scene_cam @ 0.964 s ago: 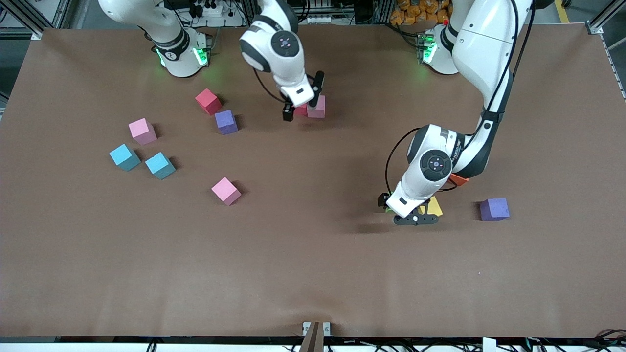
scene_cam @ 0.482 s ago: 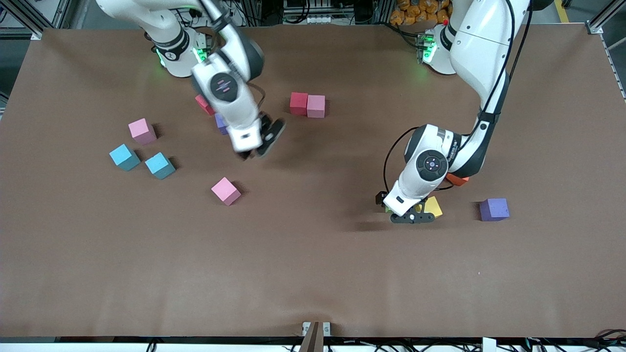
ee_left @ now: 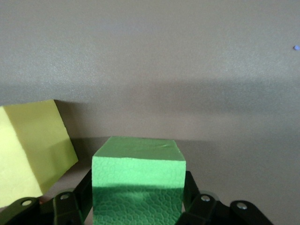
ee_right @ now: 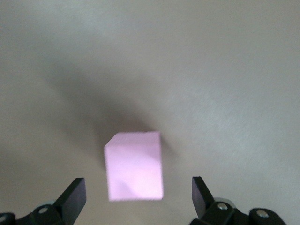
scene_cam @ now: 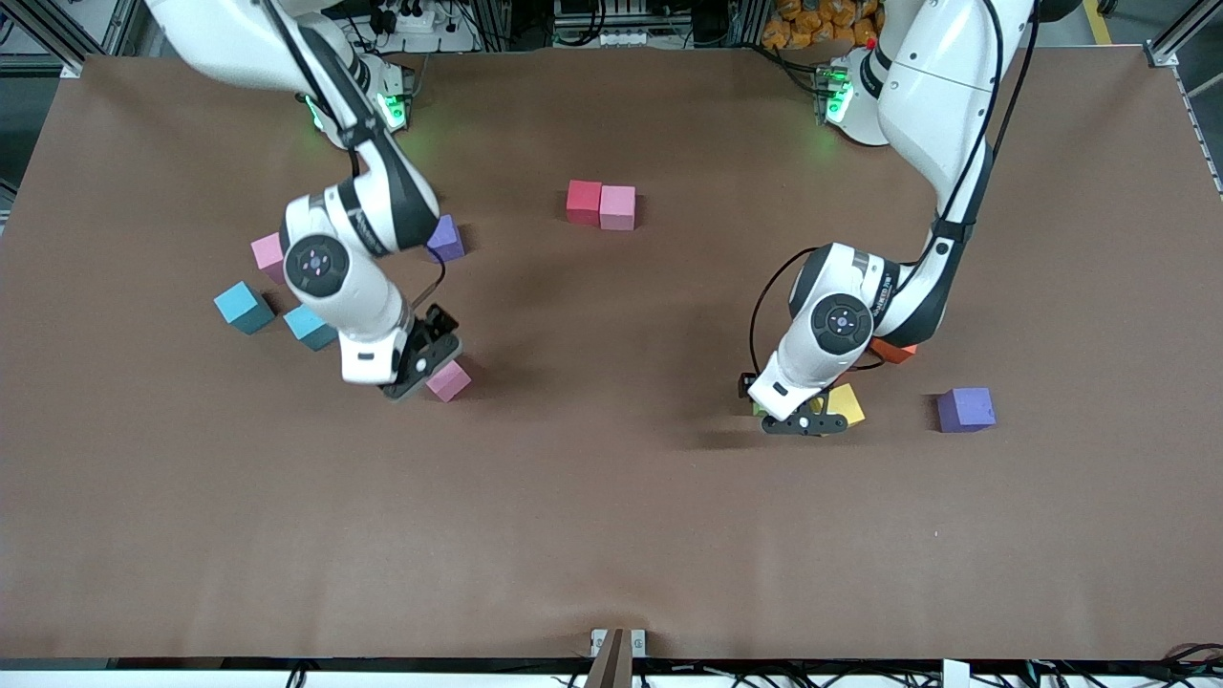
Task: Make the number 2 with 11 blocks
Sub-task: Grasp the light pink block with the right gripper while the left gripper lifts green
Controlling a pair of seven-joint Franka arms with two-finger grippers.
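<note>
The left end effector (scene_cam: 805, 422) is low on the tabletop (scene_cam: 611, 535) in the lower middle of the frame, toward the left arm's end. In the left wrist view its fingers (ee_left: 80, 194) are closing on two sides of the green block (ee_left: 138, 183) while it sits on the surface. A yellow block (scene_cam: 847, 403) lies just beside the green one, apart from it. An orange block (scene_cam: 896, 351) shows partly from under the left arm, higher in the frame. A purple block (scene_cam: 965, 409) lies nearer the left arm's end of the tabletop, well apart. The right end effector (scene_cam: 420, 366) hangs over a pink block (scene_cam: 448, 380) with its fingers spread wide, clear of the block's sides in the right wrist view. Higher in the frame, toward the right arm's end, sit two light blue blocks (scene_cam: 242, 307), another pink block (scene_cam: 267, 251) and a second purple block (scene_cam: 445, 239), all but one light blue block partly covered by the right arm. In the upper middle of the frame a red block (scene_cam: 583, 202) and a third pink block (scene_cam: 617, 207) stand touching side by side.
</note>
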